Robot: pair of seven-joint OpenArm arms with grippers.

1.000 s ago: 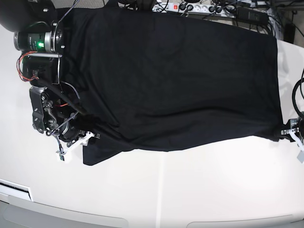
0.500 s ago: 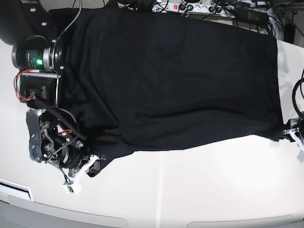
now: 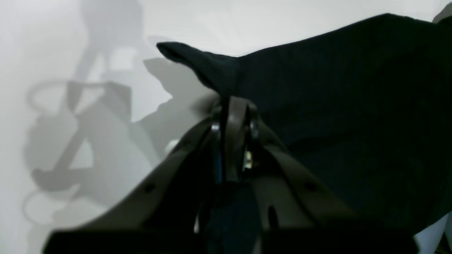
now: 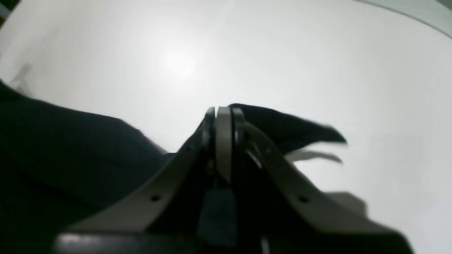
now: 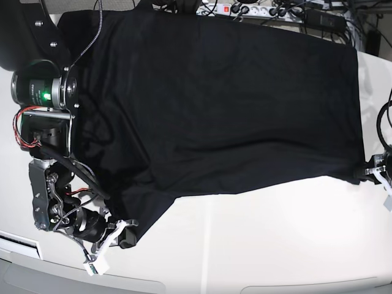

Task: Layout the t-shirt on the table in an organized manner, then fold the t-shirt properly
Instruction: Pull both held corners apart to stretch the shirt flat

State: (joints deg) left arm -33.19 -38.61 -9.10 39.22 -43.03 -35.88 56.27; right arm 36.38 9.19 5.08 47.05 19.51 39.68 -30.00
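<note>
black fabric of the t-shirt [image 5: 214,104] lies spread over the white worktop [image 5: 257,245]. the right hand [image 5: 122,234] is closed tight on its near left corner, and the left hand [image 5: 370,173] is closed tight on the near right corner.

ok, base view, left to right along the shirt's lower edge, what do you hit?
right gripper pinching a corner → t-shirt → left gripper pinching the opposite corner, all over the table.
</note>
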